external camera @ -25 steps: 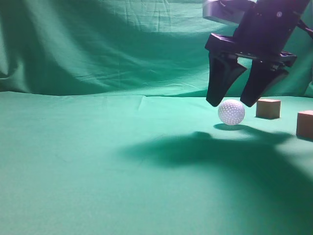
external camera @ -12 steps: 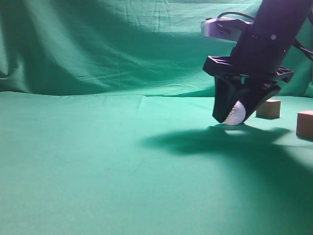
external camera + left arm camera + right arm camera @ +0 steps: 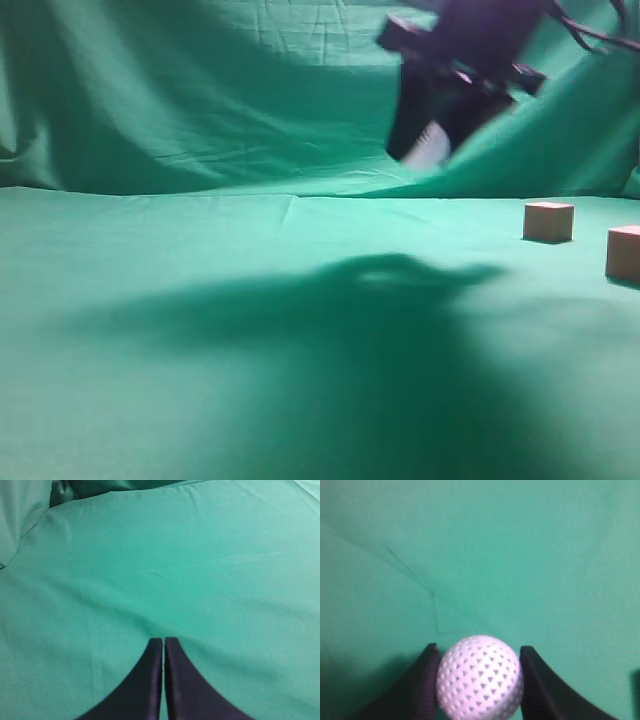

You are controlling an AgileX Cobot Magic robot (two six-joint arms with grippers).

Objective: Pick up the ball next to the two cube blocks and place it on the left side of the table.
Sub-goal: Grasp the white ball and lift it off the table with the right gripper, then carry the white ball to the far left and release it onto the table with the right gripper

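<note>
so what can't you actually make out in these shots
- Right hand, exterior view: motion blur smears it; its top is cut by the frame edge.
- Ball, right wrist view: bottom cut by the frame's lower edge; in the exterior view only a white sliver shows between the fingers.
- Right-hand cube, exterior view: cut by the right edge.
- Left hand, left wrist view: only the closed fingertips show.

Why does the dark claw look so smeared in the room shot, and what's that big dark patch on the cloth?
Exterior view: the right gripper holding the ball is motion-blurred, and its broad soft shadow falls across the table; the two cube blocks stay sharp. Right wrist view: the ball is crisp, dimples clear.
</note>
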